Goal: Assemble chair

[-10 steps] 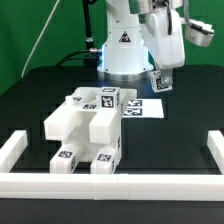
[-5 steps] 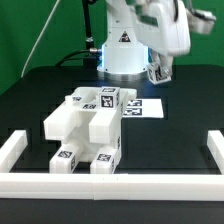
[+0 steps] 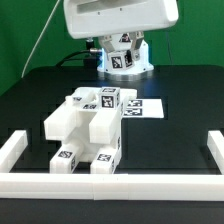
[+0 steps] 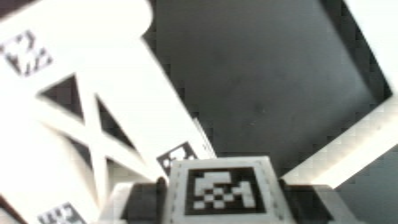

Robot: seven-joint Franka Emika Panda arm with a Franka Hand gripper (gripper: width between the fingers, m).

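**A:** From where I am standing, the gripper itself is showing below the arm body. In the exterior view the big white body of the arm (image 3: 118, 25) is filling the upper part, and in the wrist view I am seeing a tagged block (image 4: 222, 192) very close to the lens. The fingers are closed on it.

**B:** Is it holding this block?

**A:** Yes. The picture is blurred, but the fingers are showing on both sides of it.

**B:** And the chair?

**A:** The chair (image 3: 88, 128) is lying on the black table (image 3: 180, 100), just beside the marker board (image 3: 143, 106), which is touching it or nearly so on its right side in the exterior view. On the near side, its two lower blocks are reaching close to the white border bar (image 3: 110, 183).

**B:** How is it going to handle, you think?

**A:** I am judging it as light and stiff, hard plastic that is not bending. The faces are looking matte, so probably not very slippery. I would be taking it across one narrow block with two flat parallel sides, not across the wide body.

**B:** And its look?

**A:** Chunky, matte white, several square pieces joined, with small black-and-white tags on top and on the front ends.
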